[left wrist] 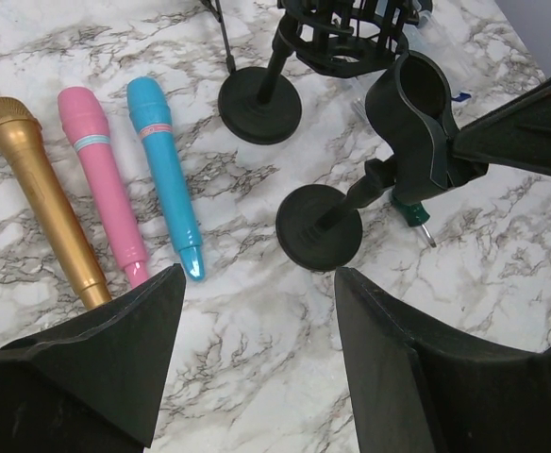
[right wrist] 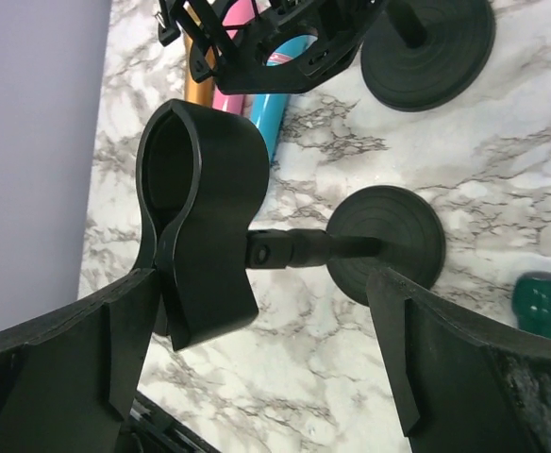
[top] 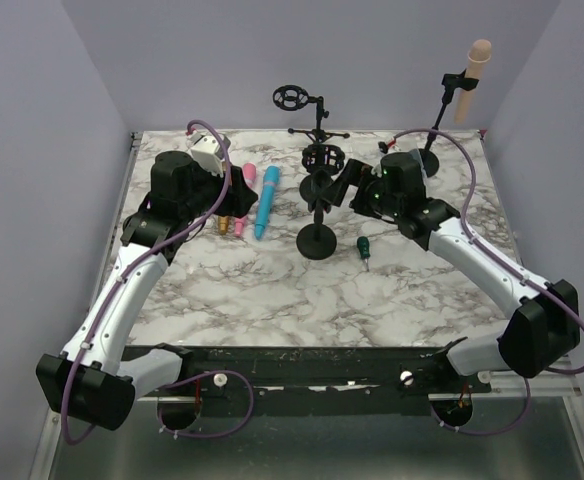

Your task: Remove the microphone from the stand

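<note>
Desk [top: 272,290] is marble. Right pincer [right wrist: 261,283] is spread wide, fingers either side of the empty clip [right wrist: 200,217] on the centre stand [top: 318,242]. Left pincer [left wrist: 257,283] is spread and empty, hovering at 9 o'clock of that stand. Green screwdriver [top: 363,247] lies on the desk just beside the stand base, at its 3 o'clock. Beige microphone [top: 475,62] sits clipped in the far stand [top: 434,125] at 1 o'clock.

Hidden behind a black finger [left wrist: 115,359] of the left tool [left wrist: 258,276], lower end of the gold metallic microphone [left wrist: 40,193]; half covered by a finger [right wrist: 464,377] of the right tool [right wrist: 261,283], small dark-green screwdriver [right wrist: 542,302]; cut by the top edge, round black stand base [right wrist: 431,47].
</note>
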Controlling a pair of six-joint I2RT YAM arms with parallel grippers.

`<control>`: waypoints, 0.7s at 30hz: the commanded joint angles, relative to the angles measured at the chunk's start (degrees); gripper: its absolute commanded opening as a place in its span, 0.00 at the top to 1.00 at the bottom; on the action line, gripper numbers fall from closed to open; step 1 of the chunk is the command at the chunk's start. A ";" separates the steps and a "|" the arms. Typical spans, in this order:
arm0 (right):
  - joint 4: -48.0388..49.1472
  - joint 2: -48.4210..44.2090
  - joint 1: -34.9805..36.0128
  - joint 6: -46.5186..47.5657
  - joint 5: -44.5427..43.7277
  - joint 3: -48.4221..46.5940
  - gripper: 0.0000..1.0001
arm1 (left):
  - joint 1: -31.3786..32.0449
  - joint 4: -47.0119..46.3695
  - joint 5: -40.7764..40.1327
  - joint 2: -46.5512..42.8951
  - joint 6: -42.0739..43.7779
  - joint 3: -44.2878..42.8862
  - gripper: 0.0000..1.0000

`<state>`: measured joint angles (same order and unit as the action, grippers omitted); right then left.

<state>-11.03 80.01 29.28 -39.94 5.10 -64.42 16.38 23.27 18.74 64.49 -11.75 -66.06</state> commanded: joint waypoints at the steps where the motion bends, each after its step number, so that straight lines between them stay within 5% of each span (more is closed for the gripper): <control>1: -10.46 -2.34 0.16 6.46 -3.57 -6.21 0.00 | 0.31 -0.37 -0.20 -1.88 0.67 0.34 0.34; 12: -13.95 -1.12 -0.97 17.71 -23.41 -24.22 0.00 | 0.32 -0.93 0.19 -3.64 0.37 0.58 0.34; 17: -11.17 4.13 -5.01 23.86 -36.22 -31.71 0.00 | 0.30 -1.24 0.87 -4.08 -0.02 0.77 0.34; 21: -9.29 9.54 -11.90 25.00 -37.54 -38.97 0.00 | 0.73 -1.94 0.79 -4.31 -0.12 1.38 0.34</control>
<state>-21.69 84.18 22.72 -18.94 -24.45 -97.32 16.40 23.03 18.79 61.67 -11.81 -65.80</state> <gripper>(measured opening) 0.998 0.660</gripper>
